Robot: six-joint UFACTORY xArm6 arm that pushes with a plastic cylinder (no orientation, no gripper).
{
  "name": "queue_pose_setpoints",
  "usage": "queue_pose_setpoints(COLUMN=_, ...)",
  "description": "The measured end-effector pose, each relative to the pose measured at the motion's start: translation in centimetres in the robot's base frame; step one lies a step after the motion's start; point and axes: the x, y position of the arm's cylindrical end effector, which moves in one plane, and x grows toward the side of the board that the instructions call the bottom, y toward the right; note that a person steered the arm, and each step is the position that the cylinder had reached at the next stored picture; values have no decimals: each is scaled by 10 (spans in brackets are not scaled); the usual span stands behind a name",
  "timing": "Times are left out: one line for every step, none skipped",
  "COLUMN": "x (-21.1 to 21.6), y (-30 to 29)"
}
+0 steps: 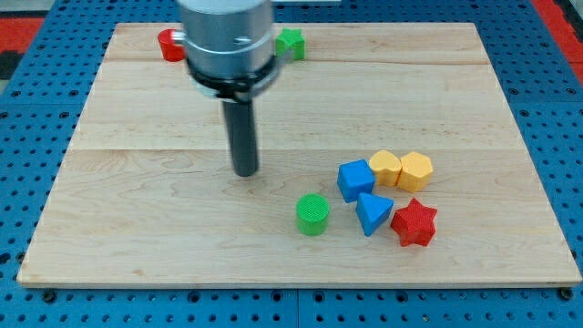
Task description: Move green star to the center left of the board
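Fingers are absent on this rig, so there is nothing to hold apart or clamp; my tip is the bare end of a dark rod, resting on the board a little left of the frame's centre and touching no block.

As I judge it, the task has barely begun. The green star sits at the upper edge of the board, just right of the arm's grey housing and partly hidden by it, so its shape is only partly readable. It lies well apart from my tip, toward the upper right of it. The centre left of the board carries no block yet, so the whole push is left to do.

A red block lies at the upper left, only its right edge touched by the housing. Lower right of my tip stand a green cylinder, a blue cube, a blue triangular block, a red star and two yellow blocks, clustered together and out of the likely path.

I would expect to bring my tip round above and right of the star before pushing it down and left.
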Motion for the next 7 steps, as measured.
queue_pose_setpoints(x=-44, y=6)
queue_pose_setpoints(x=-78, y=38)
queue_pose_setpoints(x=-110, y=77)
queue_pose_setpoints(x=-153, y=102)
queue_pose_setpoints(x=-202, y=102)
queue_pose_setpoints(x=-235, y=99)
queue_pose_setpoints(x=-236, y=71)
